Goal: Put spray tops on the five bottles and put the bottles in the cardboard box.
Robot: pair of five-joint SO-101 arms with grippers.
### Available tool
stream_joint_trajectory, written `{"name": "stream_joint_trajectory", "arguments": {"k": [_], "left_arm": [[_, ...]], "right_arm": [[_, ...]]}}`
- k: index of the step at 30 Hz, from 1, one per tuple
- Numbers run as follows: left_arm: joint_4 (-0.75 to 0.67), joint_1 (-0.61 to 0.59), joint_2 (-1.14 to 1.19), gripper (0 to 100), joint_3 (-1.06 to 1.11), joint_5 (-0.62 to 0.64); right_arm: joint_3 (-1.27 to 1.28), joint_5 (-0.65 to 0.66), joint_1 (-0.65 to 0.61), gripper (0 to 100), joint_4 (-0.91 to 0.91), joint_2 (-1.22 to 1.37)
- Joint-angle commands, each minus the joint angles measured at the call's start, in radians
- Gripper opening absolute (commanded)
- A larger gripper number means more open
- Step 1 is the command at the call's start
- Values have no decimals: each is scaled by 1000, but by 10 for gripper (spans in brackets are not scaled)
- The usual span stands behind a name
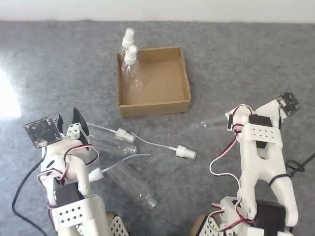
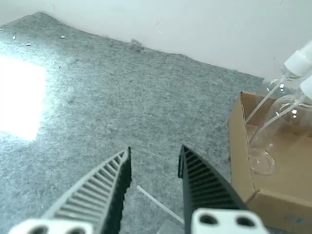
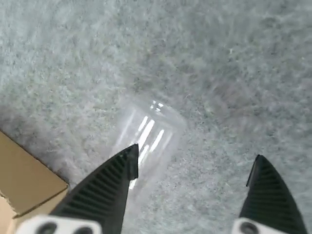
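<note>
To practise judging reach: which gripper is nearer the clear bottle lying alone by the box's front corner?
Right. The right gripper hangs open just above the bottle; the left gripper is far off, beyond the box's other front corner.

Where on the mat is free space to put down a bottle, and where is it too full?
Free: the mat left of the cardboard box, the mat right of it, and the box's right half. Crowded: the strip in front of the box, with lying bottles and a loose spray top.
</note>
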Motion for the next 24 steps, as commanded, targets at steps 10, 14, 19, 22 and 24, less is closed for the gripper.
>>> {"name": "stream_joint_trajectory", "arguments": {"k": [10, 14, 19, 22, 24], "left_arm": [[-34, 2, -11, 156, -10, 0], [-34, 0, -11, 156, -10, 0], [-34, 0, -11, 156, -8, -34], [-34, 0, -11, 156, -8, -37], [-34, 0, -11, 156, -8, -37]], "right_arm": [[-44, 247, -113, 310, 173, -329], [-44, 295, -186, 310, 222, -374], [-57, 443, -242, 310, 286, -380], [-117, 511, -248, 310, 383, -380], [-175, 565, -246, 311, 467, -378]]}}
